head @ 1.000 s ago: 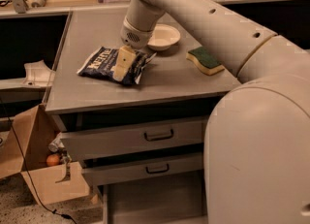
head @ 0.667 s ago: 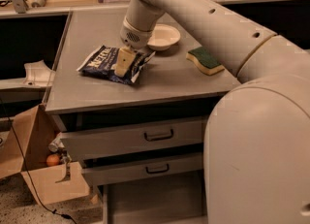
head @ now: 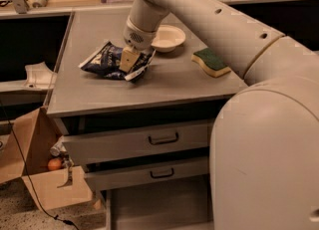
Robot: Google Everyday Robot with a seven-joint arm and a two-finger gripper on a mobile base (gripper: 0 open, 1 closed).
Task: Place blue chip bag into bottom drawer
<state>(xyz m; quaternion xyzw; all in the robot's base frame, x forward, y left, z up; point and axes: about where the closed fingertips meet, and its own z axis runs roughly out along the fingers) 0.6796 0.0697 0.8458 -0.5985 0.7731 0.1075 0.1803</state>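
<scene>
Grey table (head: 164,87) stands over three drawers, the bottom drawer (head: 159,204) pulled open. A crinkled blue bag (head: 102,59) lies on the table's left half, about midway between the front and back edges. Its long axis runs left to right, roughly along the front edge. The gripper (head: 128,60) is clamped on the bag's right part. A bowl (head: 168,37) and a sponge (head: 212,62) sit nearer the right edge.
</scene>
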